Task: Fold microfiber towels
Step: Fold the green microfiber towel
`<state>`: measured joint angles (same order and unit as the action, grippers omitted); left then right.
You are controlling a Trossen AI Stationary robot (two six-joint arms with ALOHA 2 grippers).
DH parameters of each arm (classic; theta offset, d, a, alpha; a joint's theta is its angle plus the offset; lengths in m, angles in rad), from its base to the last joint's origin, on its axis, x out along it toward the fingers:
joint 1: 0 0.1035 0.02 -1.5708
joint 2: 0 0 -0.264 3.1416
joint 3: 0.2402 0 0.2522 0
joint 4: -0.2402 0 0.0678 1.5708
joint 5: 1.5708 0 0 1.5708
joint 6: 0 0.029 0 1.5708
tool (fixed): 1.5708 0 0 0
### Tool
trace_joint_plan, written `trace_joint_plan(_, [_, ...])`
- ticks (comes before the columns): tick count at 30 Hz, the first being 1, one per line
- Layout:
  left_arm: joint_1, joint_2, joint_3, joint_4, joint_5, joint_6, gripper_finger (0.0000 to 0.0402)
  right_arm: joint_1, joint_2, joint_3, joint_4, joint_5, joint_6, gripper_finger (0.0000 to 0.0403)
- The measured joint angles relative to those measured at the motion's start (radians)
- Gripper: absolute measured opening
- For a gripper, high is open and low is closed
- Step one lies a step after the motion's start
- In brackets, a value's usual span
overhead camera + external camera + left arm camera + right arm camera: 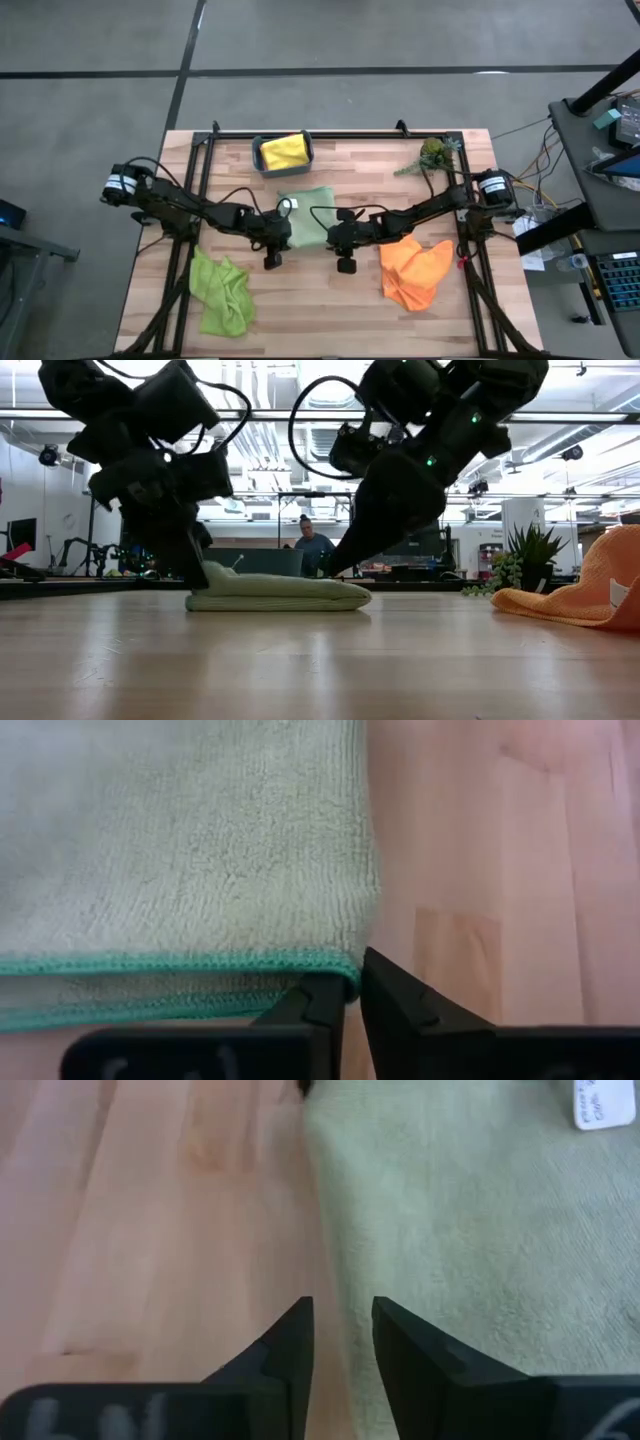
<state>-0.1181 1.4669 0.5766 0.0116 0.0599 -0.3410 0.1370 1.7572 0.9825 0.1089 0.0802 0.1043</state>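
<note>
The pale sage green towel [305, 215] lies folded mid-bench [330, 300]. The left gripper [350, 995] pinches its corner; the right gripper [340, 1330] sits slightly open, empty. Lift slowly, keeping edges lined up.

Both dark arms reach inward from the table's side edges and meet near its middle, elbows bent, wrists angled downward. The left tool [277, 238] sits low at the near left corner of the folded sage green towel [306, 218]; its two fingers [318, 1003] stand almost together, pinching the towel's hemmed corner between their tips. The right tool [342, 240] is lowered at the towel's near right edge, its fingers [290, 1342] slightly parted with a narrow gap, one over bare wood, the other over cloth, gripping nothing.
</note>
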Motion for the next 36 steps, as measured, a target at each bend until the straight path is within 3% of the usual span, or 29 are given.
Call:
trace_joint_plan(10, [0.0,0.0,-0.012,-0.003,0.06,-0.038,0.0026,-0.034,0.073,0.0,0.077,-0.005,0.008,0.0035])
trace_joint_plan(20, [-0.001,-0.05,0.007,-0.154,0.232,0.046,0.0123,-0.035,0.073,0.003,0.082,-0.036,0.008,0.0009])
trace_joint_plan(29, [0.001,-0.18,0.027,-0.217,0.19,0.131,0.0136,-0.033,0.051,0.008,0.073,-0.069,0.016,0.0009])
trace_joint_plan(33, [0.001,-0.197,0.018,-0.12,0.058,0.14,0.0136,-0.032,0.05,0.019,0.074,-0.088,0.015,0.0025])
trace_joint_plan(36, [0.002,-0.169,0.008,-0.016,0.053,0.161,0.0136,-0.03,0.05,0.028,0.073,-0.089,0.012,0.0046])
